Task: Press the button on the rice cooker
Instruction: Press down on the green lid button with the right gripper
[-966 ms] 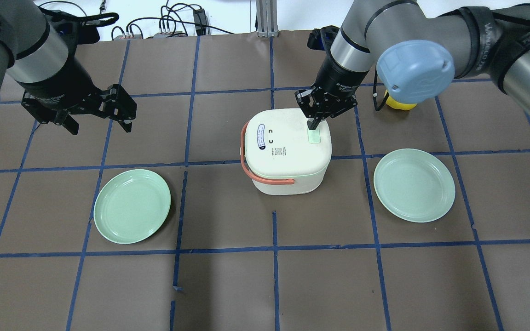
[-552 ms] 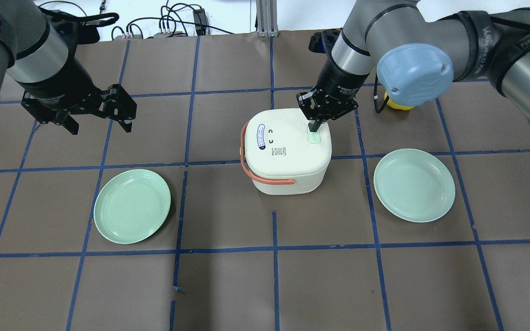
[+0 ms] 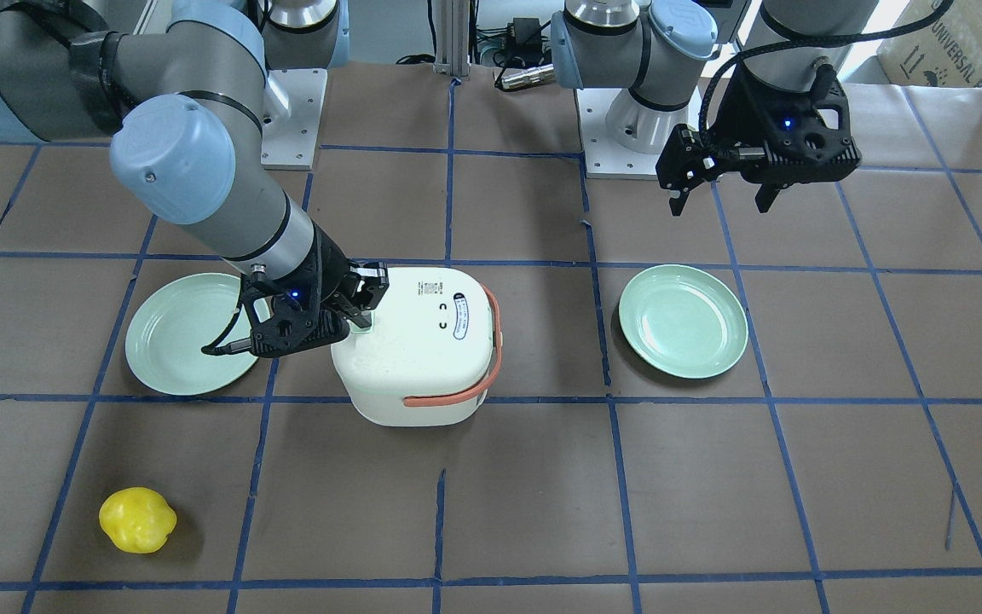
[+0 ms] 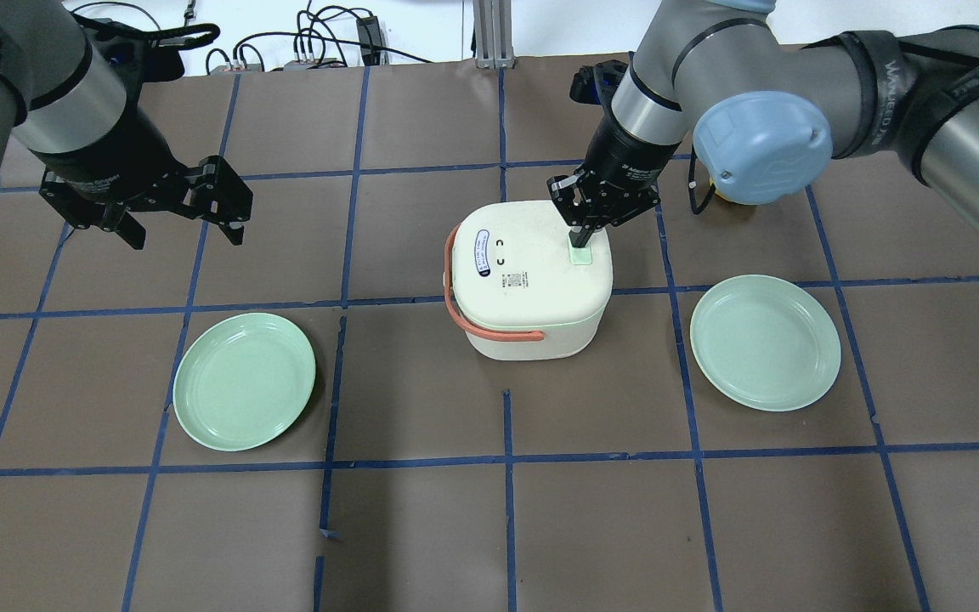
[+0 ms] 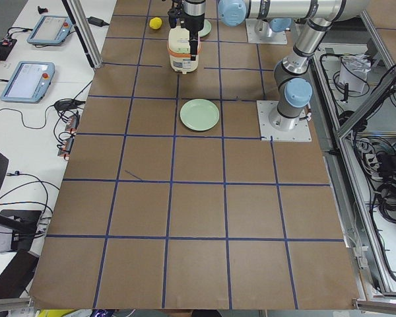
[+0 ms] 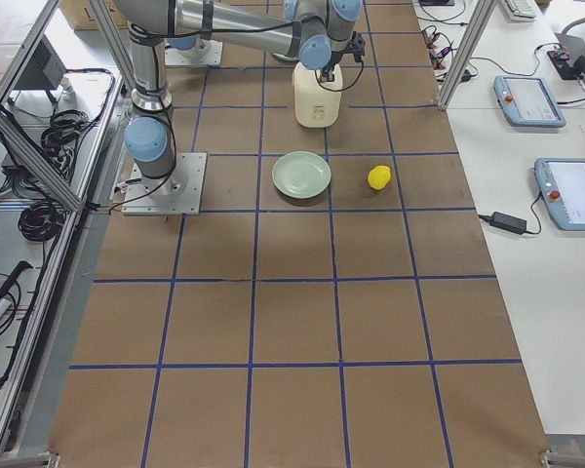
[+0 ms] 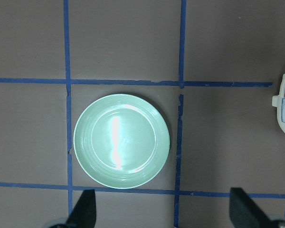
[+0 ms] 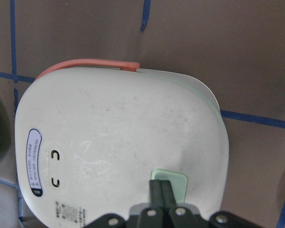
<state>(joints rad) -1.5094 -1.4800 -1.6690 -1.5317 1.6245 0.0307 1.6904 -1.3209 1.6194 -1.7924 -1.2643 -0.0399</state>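
The rice cooker (image 4: pixel 528 276) sits in the middle of my overhead view. It looks hard, smooth and light, so I think a rough push could slide it. I'd touch only the green button (image 8: pixel 179 183), straight down. My right gripper (image 4: pixel 578 241) points down, fingers together, tip seemingly on that button. My left gripper (image 4: pixel 186 229) hangs wide apart, upper left.

2 arms (image 3: pixel 218 213) grey | joint caps (image 4: pixel 753 149) blue | left hand (image 4: pixel 185 231), right hand (image 4: pixel 579 240) black

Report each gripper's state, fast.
Left gripper: open, empty.
Right gripper: closed, empty, tip on the green button of the rice cooker.
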